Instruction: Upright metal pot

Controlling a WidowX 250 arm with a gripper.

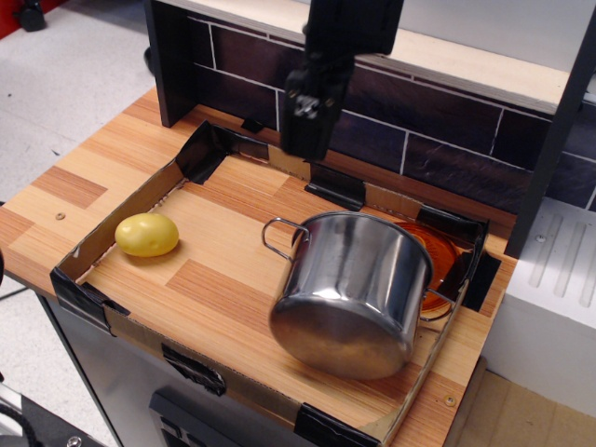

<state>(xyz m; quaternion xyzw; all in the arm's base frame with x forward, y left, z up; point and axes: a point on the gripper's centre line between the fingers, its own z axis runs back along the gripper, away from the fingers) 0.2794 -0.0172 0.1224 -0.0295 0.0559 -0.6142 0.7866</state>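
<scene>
The metal pot (349,291) lies tilted in the right half of the tray, its shiny base facing the front and its rim towards the back. One wire loop handle (279,238) sticks out on its left. The pot leans on a flat orange lid (449,257) behind it. My gripper (304,149) hangs above the back of the tray, well above and behind-left of the pot, touching nothing. It shows as one dark blurred block, so its jaws cannot be read.
A yellow ball (146,234) lies at the tray's left. The low cardboard tray wall (93,244) with black tape rings the wooden board. A dark tiled back wall (438,130) stands behind. A white sink block (559,298) is at the right.
</scene>
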